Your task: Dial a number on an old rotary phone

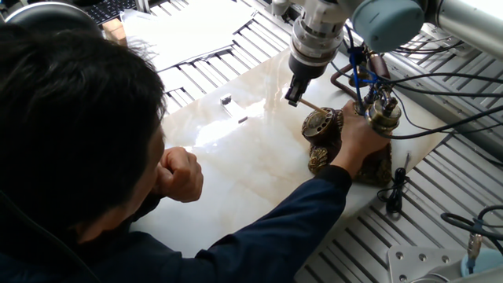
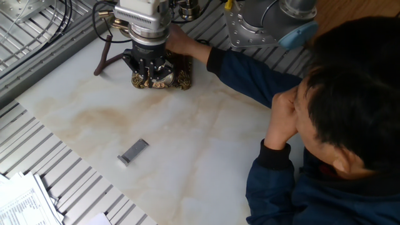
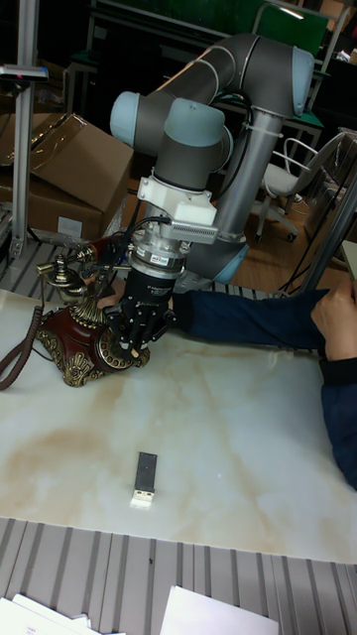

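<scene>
The old rotary phone stands near the far right edge of the marble table, dark bronze with an embossed base. Its round dial faces up and left, and the brass-capped handset rests on the cradle. A person's hand steadies the phone body. My gripper hangs just above and left of the dial, shut on a thin rod that slants down toward the dial's rim. In the other fixed view the gripper hides most of the dial of the phone. In the tall view the gripper overlaps the phone.
A small grey stick-shaped device lies mid-table. The phone's coiled cord loops on the table beside it. The person's sleeve reaches across the table and their head fills the near side. Cables and papers lie beyond the table.
</scene>
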`<action>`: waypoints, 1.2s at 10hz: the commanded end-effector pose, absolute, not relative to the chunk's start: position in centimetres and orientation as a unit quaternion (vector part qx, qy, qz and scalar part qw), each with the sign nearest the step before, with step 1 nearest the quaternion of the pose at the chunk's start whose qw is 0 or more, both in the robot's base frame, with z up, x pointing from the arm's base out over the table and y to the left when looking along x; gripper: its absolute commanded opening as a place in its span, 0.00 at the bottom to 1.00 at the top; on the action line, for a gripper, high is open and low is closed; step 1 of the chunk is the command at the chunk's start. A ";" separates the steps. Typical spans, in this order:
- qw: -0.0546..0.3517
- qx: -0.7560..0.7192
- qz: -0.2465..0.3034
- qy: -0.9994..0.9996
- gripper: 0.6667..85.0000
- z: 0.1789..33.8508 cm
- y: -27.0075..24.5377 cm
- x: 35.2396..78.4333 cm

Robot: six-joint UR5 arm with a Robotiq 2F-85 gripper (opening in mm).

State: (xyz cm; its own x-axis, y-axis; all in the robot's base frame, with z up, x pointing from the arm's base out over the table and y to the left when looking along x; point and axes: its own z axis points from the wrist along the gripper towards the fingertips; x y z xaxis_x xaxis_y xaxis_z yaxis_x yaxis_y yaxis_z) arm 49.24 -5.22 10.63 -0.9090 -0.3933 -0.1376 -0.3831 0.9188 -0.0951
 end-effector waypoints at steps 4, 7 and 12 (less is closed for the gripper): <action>0.080 -0.190 -0.027 0.978 0.02 10.7 -4.9 48.6; 0.077 -0.192 -0.031 0.978 0.02 10.9 -5.1 48.7; 0.082 -0.195 -0.032 0.977 0.02 10.8 -5.4 49.0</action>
